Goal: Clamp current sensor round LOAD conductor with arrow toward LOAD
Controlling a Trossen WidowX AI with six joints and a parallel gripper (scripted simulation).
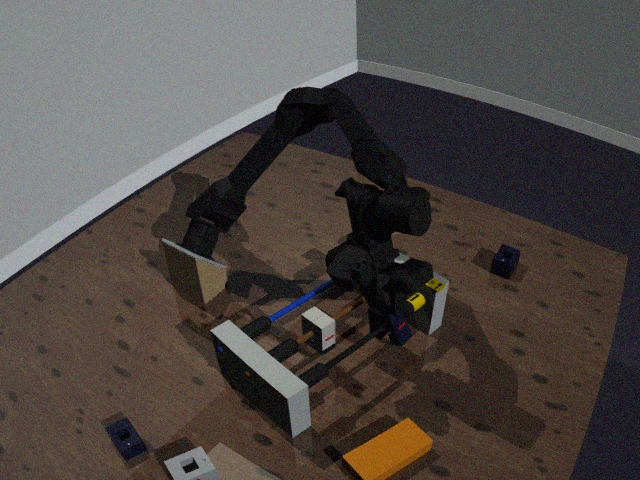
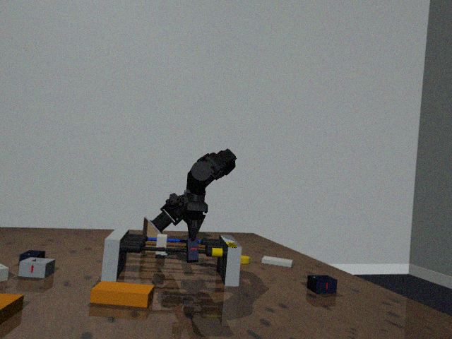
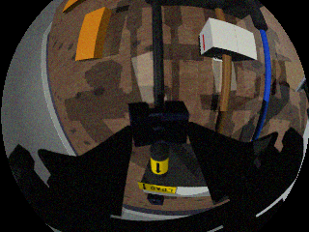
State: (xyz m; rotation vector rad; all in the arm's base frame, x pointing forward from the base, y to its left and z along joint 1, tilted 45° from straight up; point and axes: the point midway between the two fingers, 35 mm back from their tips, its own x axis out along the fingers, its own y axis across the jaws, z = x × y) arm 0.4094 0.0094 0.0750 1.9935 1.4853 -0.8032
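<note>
The dark navy current sensor (image 1: 401,333) (image 2: 192,253) (image 3: 173,127) with a red mark is between the fingers of my gripper (image 2: 193,237) (image 3: 160,129), which is shut on it. The sensor is at the black conductor (image 1: 354,347) (image 2: 176,250) (image 3: 157,58), just short of the yellow sleeve (image 1: 415,301) (image 2: 217,252) (image 3: 159,166) with its black arrow. The yellow LOAD label (image 1: 435,285) (image 2: 230,244) (image 3: 166,188) is on the end block beyond. In the wrist view the conductor runs into the middle of the sensor, where a gap shows between its halves. Whether it is latched and the red arrow's direction cannot be told.
A white sensor (image 1: 326,333) (image 2: 161,246) (image 3: 232,39) sits round the brown conductor, beside the blue conductor (image 1: 299,305) (image 3: 267,77). The other end block (image 1: 299,408) (image 2: 109,258) is opposite. An orange block (image 1: 387,449) (image 2: 122,294) (image 3: 91,36), navy boxes (image 1: 505,260) (image 1: 125,439) and a tan panel (image 1: 188,276) stand around.
</note>
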